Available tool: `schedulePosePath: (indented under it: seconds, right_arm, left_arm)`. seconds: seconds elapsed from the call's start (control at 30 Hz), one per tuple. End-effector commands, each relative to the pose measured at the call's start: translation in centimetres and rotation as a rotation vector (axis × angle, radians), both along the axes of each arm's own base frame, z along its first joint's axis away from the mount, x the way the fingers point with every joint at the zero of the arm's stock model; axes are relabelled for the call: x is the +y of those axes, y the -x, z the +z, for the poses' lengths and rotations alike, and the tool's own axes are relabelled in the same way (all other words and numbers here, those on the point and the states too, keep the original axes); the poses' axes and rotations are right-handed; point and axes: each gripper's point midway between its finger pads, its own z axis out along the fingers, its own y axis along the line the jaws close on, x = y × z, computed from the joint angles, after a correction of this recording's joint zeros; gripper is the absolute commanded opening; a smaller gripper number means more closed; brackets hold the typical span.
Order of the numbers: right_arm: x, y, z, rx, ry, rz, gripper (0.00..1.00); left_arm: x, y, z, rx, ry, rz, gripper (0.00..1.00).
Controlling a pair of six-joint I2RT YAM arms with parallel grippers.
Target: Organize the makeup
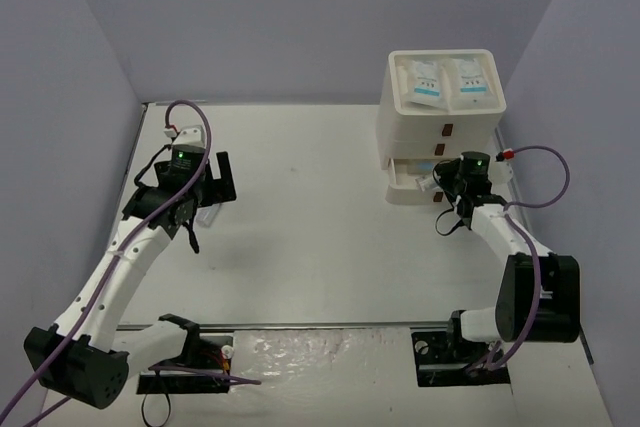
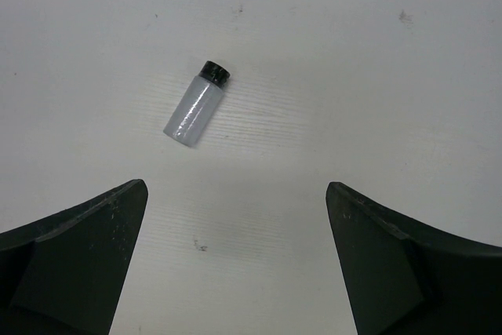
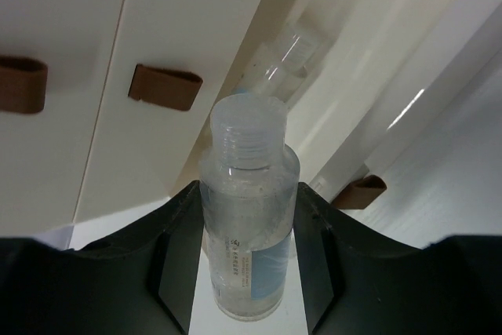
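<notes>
The left gripper point(image 2: 235, 191) hangs with its jaws spread wide, holding nothing, over a vial point(image 2: 196, 105) with a black cap that lies on its side on the worktop point(image 2: 376, 60). The right gripper point(image 3: 247, 187) is clenched on a clear bottle point(image 3: 248, 229), tipped on its side at the open bottom drawer point(image 1: 407, 188) of the box point(image 1: 440, 129). What looks like another vial point(image 3: 280, 59) lies inside that drawer. Two sachets point(image 1: 445, 81) rest side by side on top of the box.
</notes>
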Motion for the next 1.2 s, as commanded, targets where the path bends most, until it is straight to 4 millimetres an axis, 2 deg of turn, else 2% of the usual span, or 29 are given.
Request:
schedulePosePath:
  seconds: [0.0, 0.07, 0.23, 0.4, 0.5, 0.63, 0.77, 0.93, 1.0, 1.07, 1.17]
  right_arm:
    - [-1.7, -4.1, 5.1, -0.182, -0.062, -0.11, 0.2]
    - [-2.0, -4.5, 5.1, -0.187, -0.074, -0.124, 0.23]
    - [-1.6, -5.1, 5.2, -0.185, -0.093, -0.095, 0.59]
    - [-0.9, -4.7, 5.4, -0.177, -0.077, -0.026, 0.81]
    - [-0.9, -4.3, 6.8, -0.191, -0.024, 0.015, 0.97]
    - [0.3, -3.3, 8.7, -0.214, 0.079, 0.161, 1.0]
    - [1.8, -1.8, 10.8, -0.258, 0.185, 0.321, 1.0]
    - [3.9, 0.6, 11.5, -0.313, 0.236, 0.48, 1.0]
    - [4.5, 1.3, 11.0, -0.317, 0.23, 0.518, 1.0]
    - [5.1, 2.1, 11.0, -0.342, 0.223, 0.545, 1.0]
    - [5.8, 2.8, 10.6, -0.356, 0.206, 0.575, 1.0]
  left_arm:
    - [1.0, 0.5, -0.9, 0.038, -0.049, -0.014, 0.97]
    - [1.1, 0.4, -1.4, 0.054, -0.053, -0.015, 0.97]
    - [0.9, 0.1, -2.5, 0.095, -0.061, -0.031, 0.97]
    - [0.4, -0.4, -3.4, 0.126, -0.049, -0.069, 0.97]
    - [0.6, -0.6, -4.1, 0.163, -0.063, -0.089, 0.97]
    - [1.3, -1.0, -5.1, 0.217, -0.076, -0.106, 0.97]
    - [1.7, -1.7, -6.9, 0.29, -0.074, -0.135, 0.97]
    - [2.5, -3.4, -9.2, 0.376, -0.056, -0.152, 0.94]
    - [2.5, -4.3, -9.9, 0.398, -0.031, -0.159, 0.93]
    - [3.5, -5.6, -10.7, 0.425, 0.0, -0.135, 0.89]
    - [4.0, -6.9, -11.7, 0.452, 0.037, -0.126, 0.85]
